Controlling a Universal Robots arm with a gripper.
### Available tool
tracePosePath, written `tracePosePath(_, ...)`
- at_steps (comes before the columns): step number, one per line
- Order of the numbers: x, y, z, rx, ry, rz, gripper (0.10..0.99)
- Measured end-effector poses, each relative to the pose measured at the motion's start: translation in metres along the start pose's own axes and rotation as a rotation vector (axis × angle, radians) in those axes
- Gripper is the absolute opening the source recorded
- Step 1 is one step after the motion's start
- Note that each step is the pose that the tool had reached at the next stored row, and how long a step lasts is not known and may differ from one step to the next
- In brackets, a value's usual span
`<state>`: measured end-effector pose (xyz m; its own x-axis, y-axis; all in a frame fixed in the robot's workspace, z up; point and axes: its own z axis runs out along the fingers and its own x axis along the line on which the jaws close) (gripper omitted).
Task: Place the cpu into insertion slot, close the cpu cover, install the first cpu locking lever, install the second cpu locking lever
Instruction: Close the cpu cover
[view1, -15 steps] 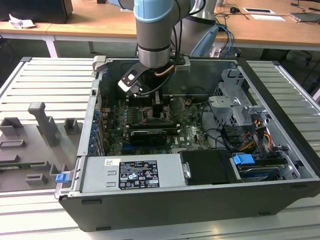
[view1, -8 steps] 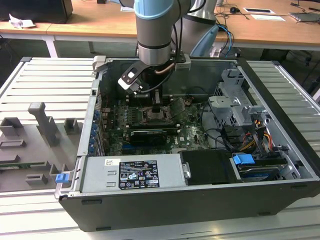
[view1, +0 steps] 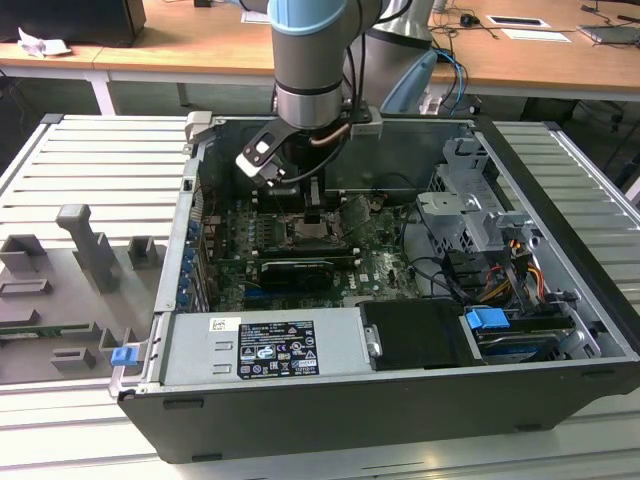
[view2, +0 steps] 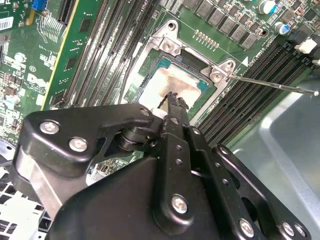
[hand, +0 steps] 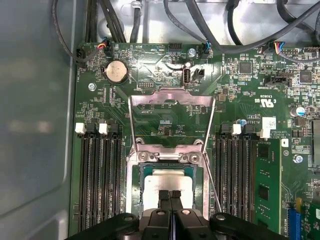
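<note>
First wrist view: the gripper (hand: 171, 196) hangs right over the socket (hand: 132, 190). Its 2 fingertips (hand: 164, 198) are drawn together with hardly a gap, and nothing is seen between them.
Chip: the cpu (hand: 171, 179) lies flat inside the socket, square to its frame. The fingertips are over one edge of it (whether they touch the metal, I cannot tell).
Lid: the cpu cover (hand: 172, 98) is swung open on its hinge and leans away from the chip. Green board shows through its cut-out centre.
Rod: 1 locking lever (hand: 212, 185) stands free beside the socket, unlatched. In the second wrist view it (view2: 272, 84) reaches out over the memory slots (view2: 250, 75).
Exterior view: the arm (view1: 310, 60) reaches down into the open computer case (view1: 400, 400). The gripper (view1: 312, 215) is over the middle of the motherboard (view1: 385, 262).
Step in hand: by my reading, step 1 of 4 is at its end, with the chip seated and let go. The cover and levers are not yet dealt with.
Next move calls for: as I judge it, a gentle push on the cover's free edge to swing it about the hinge. It must not nudge the chip or catch the loose rod.
Materials: the chip's top is dull brushed grey metal. The cover is thin, bright stamped sheet, likely springy. The lever is slim round wire, easy to slip off. The fingers are matt black with ridged tips.
</note>
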<state>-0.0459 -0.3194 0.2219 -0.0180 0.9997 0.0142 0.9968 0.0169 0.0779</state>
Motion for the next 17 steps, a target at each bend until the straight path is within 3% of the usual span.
tracePosePath(5, -0.0002, 0.0087, -0.0001, 0.006, -0.0002, 0.0, 0.106)
tracePosePath(9, 0.0, 0.0103, -0.0144, 0.007, 0.0, 0.0, 0.106)
tracePosePath(11, 0.0001, 0.0104, -0.0152, 0.006, 0.0003, 0.0, 0.106)
tracePosePath(13, -0.0001, 0.0169, -0.0146, 0.007, 0.0001, 0.0, 0.106)
tracePosePath(15, -0.0005, 0.0412, -0.0123, 0.008, 0.0001, 0.0, 0.106)
tracePosePath(17, -0.0005, 0.0428, -0.0123, 0.009, 0.0, 0.0, 0.106)
